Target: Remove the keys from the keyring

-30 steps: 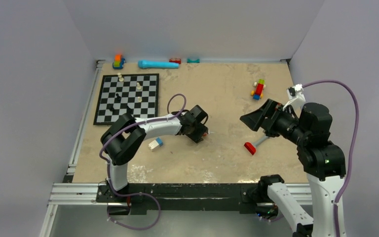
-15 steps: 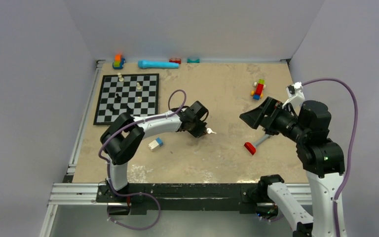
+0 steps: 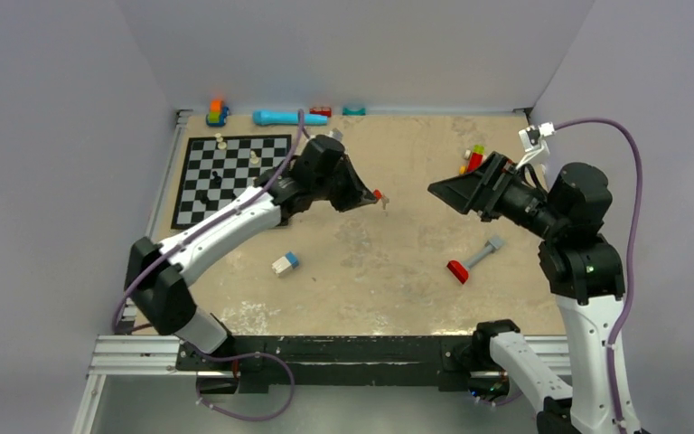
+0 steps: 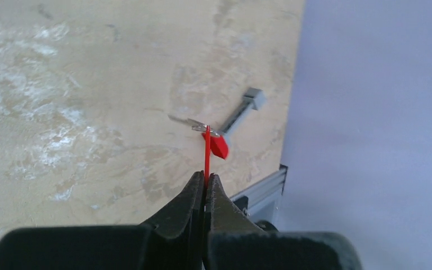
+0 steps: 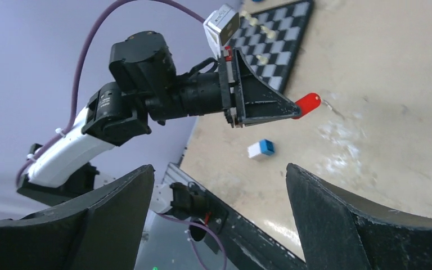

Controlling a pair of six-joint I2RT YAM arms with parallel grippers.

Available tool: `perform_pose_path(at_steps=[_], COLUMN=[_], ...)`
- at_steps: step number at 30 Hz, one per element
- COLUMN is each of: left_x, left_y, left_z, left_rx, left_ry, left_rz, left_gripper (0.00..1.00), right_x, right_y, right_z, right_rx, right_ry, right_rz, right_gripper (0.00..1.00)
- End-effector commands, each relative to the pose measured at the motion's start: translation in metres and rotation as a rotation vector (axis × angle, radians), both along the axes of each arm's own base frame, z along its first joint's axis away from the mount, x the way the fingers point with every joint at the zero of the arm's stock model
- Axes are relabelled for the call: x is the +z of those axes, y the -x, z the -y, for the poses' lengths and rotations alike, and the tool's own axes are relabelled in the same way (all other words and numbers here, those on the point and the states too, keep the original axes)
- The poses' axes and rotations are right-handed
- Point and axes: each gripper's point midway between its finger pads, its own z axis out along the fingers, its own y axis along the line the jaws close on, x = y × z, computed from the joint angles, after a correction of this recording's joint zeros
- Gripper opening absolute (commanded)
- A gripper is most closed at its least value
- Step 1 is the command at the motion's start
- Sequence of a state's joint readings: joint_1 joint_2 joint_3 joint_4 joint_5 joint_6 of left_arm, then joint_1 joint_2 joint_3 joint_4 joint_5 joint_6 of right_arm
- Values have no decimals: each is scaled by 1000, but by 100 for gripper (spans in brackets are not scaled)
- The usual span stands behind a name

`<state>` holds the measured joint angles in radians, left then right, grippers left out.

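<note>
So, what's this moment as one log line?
left end effector: shut on red key tag, above table | right end effector: open, facing it | silver key: at tag's tip

No legible text, label, brand, number or sign on any object, any view.
</note>
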<state>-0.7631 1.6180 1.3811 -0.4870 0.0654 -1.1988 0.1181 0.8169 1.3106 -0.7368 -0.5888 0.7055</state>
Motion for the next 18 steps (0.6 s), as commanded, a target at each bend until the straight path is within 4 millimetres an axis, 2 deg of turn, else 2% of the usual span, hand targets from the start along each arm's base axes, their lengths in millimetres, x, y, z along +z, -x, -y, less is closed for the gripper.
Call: perform_pose_path(at_steps=[1, 7, 10, 13, 18], left_x=[102, 184, 215, 233, 265], left_y=[25, 51, 55, 55, 55], left_z=[-8, -28, -39, -55, -68], left_rx=[-270, -304, -225, -99, 53], left_ry=[117, 179, 221, 248, 384], left_rz=[285, 398, 405, 369, 343], left_gripper=[0, 0, 0, 0, 0], right_x=[66, 97, 116, 128, 149], right_y=[17, 24, 23, 14, 0], right_z=[-22, -28, -29, -26, -21], right_rx=[162, 236, 247, 216, 159], right_ry=[-137, -179, -175, -149, -105], right_rz=[238, 389, 476, 535, 655], right_gripper=[91, 89, 88, 87, 85])
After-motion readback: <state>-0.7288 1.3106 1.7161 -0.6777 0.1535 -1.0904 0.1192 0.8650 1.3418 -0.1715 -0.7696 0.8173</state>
